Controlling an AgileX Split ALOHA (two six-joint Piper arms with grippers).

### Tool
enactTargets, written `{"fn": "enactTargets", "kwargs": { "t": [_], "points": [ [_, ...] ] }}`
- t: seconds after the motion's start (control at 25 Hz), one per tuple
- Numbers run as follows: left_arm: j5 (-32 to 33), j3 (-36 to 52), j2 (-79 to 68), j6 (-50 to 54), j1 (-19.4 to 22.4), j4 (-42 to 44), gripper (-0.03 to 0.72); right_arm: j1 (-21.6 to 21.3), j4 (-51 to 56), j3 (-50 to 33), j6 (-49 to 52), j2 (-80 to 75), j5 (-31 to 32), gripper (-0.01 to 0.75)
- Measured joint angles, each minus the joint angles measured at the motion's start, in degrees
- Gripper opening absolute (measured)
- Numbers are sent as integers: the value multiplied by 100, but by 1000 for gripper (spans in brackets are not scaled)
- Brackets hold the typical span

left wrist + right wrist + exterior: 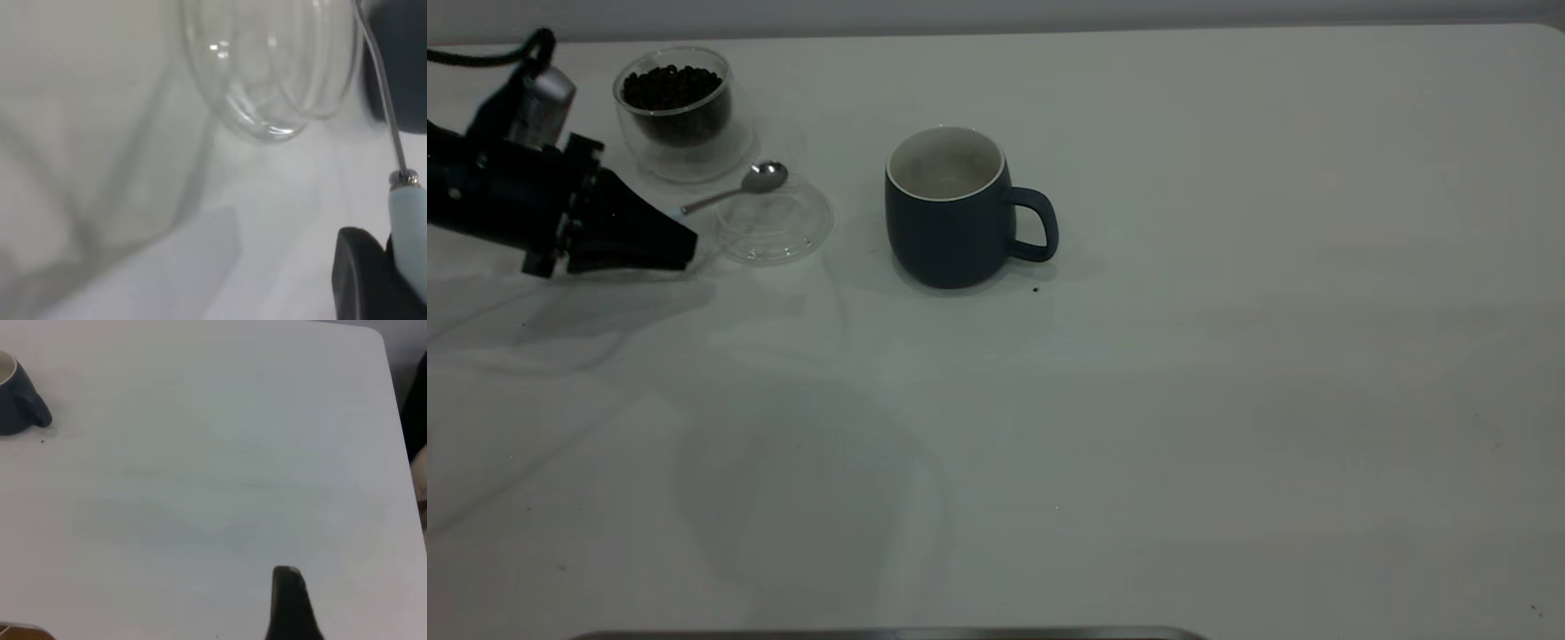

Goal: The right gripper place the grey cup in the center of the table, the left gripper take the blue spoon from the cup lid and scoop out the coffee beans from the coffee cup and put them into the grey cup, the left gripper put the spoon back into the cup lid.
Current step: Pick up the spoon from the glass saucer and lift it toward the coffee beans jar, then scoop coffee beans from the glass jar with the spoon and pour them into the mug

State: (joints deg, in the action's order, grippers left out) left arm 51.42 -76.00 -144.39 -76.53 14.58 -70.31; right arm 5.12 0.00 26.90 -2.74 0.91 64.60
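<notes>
The left pincer (680, 244) is lying low over the tabletop (1138, 400) at its far-left side, its pointed black fingers aimed at the cup lid (775, 233) and meeting the handle end of the blue spoon (734, 189). In the left wrist view the pale handle of the spoon (408, 227) is sitting against one dark finger (360, 280), so the pincer is closing on or gripping the handle, though only that single finger is showing and I cannot tell whether the grip is complete. The spoon is resting with its shiny bowl on the far rim of the lid, its neck slanting down toward the pincer. The clear lid (280, 73) is lying flat on the tabletop just beside the fingertips. Just behind the lid, the coffee cup (679, 111) is standing upright with the coffee beans (671, 87) filling its inner wall. To the right of the lid, near the middle of the tabletop, the grey cup (951, 209) is standing upright, its handle pointing right and its white inside showing. The right pincer (290, 603) is hanging well apart from the grey cup (19, 400), over bare tabletop, with only one dark finger in sight, so I cannot tell its state.
</notes>
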Motion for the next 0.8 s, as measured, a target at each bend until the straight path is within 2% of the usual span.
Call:
{"fn": "enactTargets", "kwargs": {
  "t": [0.2, 0.48, 0.8],
  "points": [
    [200, 0, 74, 489, 136, 357, 91, 0, 0, 0, 0, 0, 0, 460],
    [1118, 0, 179, 659, 382, 873, 91, 0, 0, 0, 0, 0, 0, 460],
    [1420, -158, 1521, 1209, 426, 1685, 90, 0, 0, 0, 0, 0, 0, 460]
  ]
}}
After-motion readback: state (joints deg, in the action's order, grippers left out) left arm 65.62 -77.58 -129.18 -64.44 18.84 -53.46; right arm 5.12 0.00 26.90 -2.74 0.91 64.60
